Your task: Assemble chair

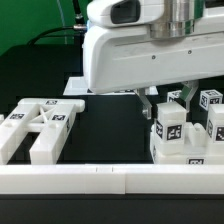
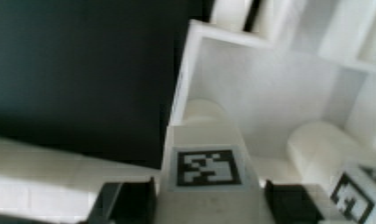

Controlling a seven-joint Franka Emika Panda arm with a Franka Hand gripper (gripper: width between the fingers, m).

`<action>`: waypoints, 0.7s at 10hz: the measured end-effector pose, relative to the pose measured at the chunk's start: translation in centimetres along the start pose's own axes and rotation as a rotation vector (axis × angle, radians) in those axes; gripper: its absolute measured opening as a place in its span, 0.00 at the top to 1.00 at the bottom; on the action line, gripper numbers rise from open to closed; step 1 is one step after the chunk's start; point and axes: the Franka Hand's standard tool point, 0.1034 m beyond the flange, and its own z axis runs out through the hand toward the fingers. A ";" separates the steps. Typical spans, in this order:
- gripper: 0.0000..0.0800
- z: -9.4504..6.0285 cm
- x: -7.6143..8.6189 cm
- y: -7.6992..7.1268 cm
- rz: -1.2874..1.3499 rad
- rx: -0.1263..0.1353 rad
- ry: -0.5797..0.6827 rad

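In the wrist view the pincer [image 2: 203,203] is drawn in on a tagged white bar [image 2: 206,140]: the two dark fingers [image 2: 128,203] lie against its opposite sides, with the square tag on the face between them. The bar runs away from the fingers beside the dark counter [image 2: 78,90] toward further white chair parts [image 2: 318,70], which are blurred and whose outlines merge. Just beside the bar lies a rounded white part [image 2: 327,150], and a second tag [image 2: 363,190] is cut off at the picture's edge. In the exterior view a long white rail [image 1: 100,178] crosses the foreground. Behind it, on the exterior view's right, stands a cluster of tagged blocks [image 1: 170,135], with the pincer [image 1: 168,102] lowered among them; which block it pinches cannot be told from here. The slotted back frame [image 1: 40,125] lies flat on the exterior view's left, well apart from the pincer. The robot arm [image 1: 140,45] hides the area behind.
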 end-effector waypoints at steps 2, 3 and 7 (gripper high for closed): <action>0.64 0.0 0.0 -0.2 0.206 0.004 -0.002; 0.64 0.0 0.0 -0.3 0.360 0.020 -0.004; 0.64 0.1 0.3 -0.8 0.750 0.021 -0.005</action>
